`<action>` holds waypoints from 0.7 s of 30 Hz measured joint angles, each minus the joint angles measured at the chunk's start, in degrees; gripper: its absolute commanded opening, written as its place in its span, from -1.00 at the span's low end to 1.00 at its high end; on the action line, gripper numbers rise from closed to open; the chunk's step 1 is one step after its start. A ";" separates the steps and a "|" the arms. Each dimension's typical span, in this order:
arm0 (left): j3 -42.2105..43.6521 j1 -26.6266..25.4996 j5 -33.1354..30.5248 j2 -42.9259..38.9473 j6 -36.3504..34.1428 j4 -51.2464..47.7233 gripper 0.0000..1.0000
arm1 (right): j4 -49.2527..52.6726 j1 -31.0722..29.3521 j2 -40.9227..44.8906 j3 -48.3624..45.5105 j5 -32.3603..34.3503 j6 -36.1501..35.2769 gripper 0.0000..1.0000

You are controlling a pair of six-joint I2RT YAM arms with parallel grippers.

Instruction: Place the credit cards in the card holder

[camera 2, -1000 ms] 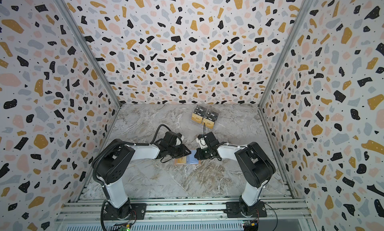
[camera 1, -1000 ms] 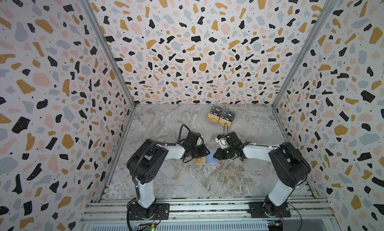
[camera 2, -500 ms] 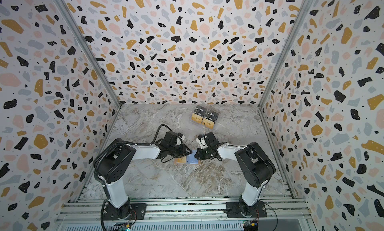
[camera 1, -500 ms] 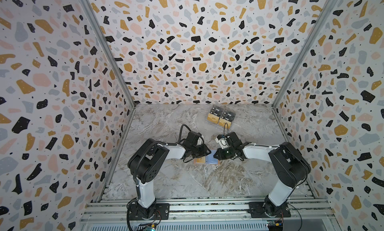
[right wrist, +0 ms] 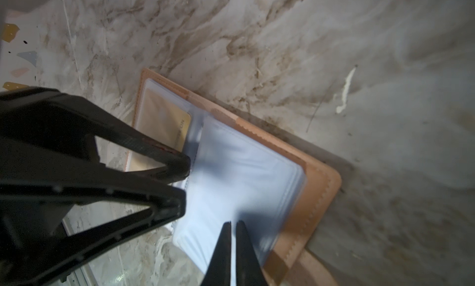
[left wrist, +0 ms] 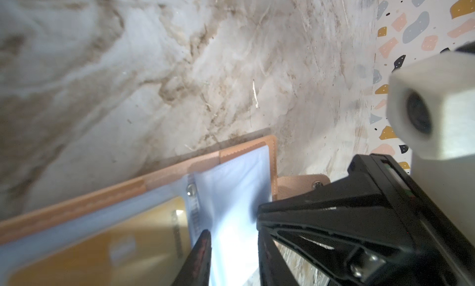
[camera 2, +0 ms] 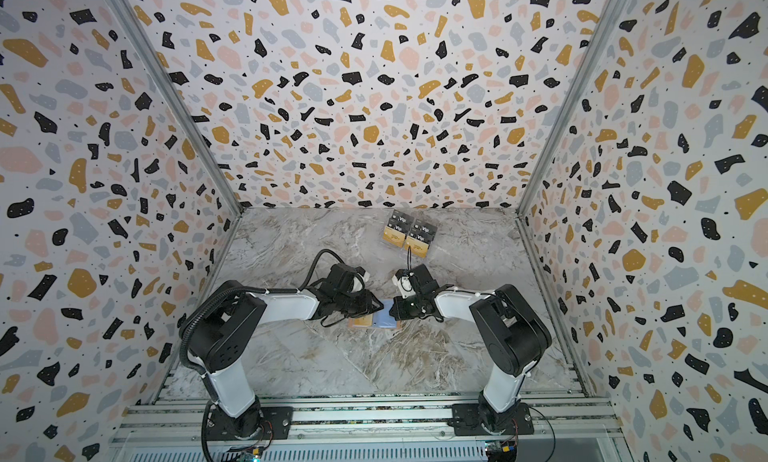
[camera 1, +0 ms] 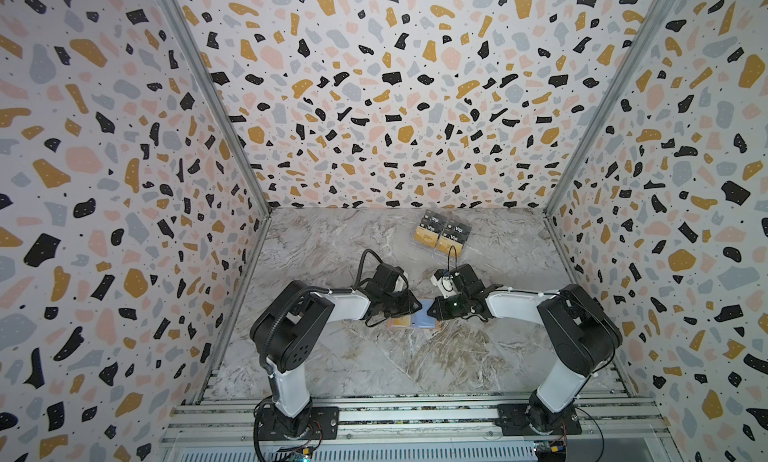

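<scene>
Starting nearest the rail: both arms reach to mid-desk [camera 1: 374,368], hands almost tip to tip over the card holder [camera 1: 424,319], which lies open and flat, blue sleeves [right wrist: 244,174] facing up. Left hand [right wrist: 183,182] sits by the spine, jaws slightly parted, nothing clearly held. Right hand [right wrist: 234,235] is clenched, tips on the sleeves on its own side; can't tell if a sleeve is pinched. One gold card [right wrist: 164,120] is already in the sleeve on the left arm's side. Farther back, the other credit cards [camera 1: 442,233] lie in two overlapping rows, black Vip and gold, near the back wall [camera 1: 395,127], well apart from the card holder.
</scene>
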State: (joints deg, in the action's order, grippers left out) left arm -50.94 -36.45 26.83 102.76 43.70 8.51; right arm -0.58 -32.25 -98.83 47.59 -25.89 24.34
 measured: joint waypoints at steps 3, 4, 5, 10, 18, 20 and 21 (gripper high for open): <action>-0.17 -0.02 -0.24 -2.19 -0.59 -1.22 -0.28 | -0.26 0.00 0.11 -0.20 0.00 0.02 -0.82; -0.31 -0.04 -0.22 -2.36 -0.63 -1.25 -0.29 | -0.35 0.00 0.13 -0.26 0.04 0.00 -0.82; -0.42 -0.04 -0.22 -2.36 -0.63 -1.20 -0.28 | -0.39 0.00 0.13 -0.28 0.04 0.02 -0.82; -0.44 -0.07 0.02 -0.33 -0.55 -1.11 -0.29 | -0.39 0.00 0.17 -0.28 0.04 0.02 -0.82; -1.33 -0.02 2.21 2.95 -0.66 -0.39 -0.29 | -0.17 0.00 0.24 -0.31 0.20 0.02 -0.82; -1.57 -0.02 2.23 3.08 -0.76 -0.74 -0.31 | -0.17 0.00 0.24 -0.31 0.20 0.00 -0.82; -1.62 -0.02 2.19 3.13 -0.87 -0.81 -0.31 | -0.17 0.00 0.24 -0.31 0.20 0.00 -0.82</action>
State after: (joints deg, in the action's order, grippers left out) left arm -52.56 -36.47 29.02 105.89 42.83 7.70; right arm -0.75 -32.25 -98.59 47.29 -25.69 24.34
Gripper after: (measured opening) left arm 0.349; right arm 0.090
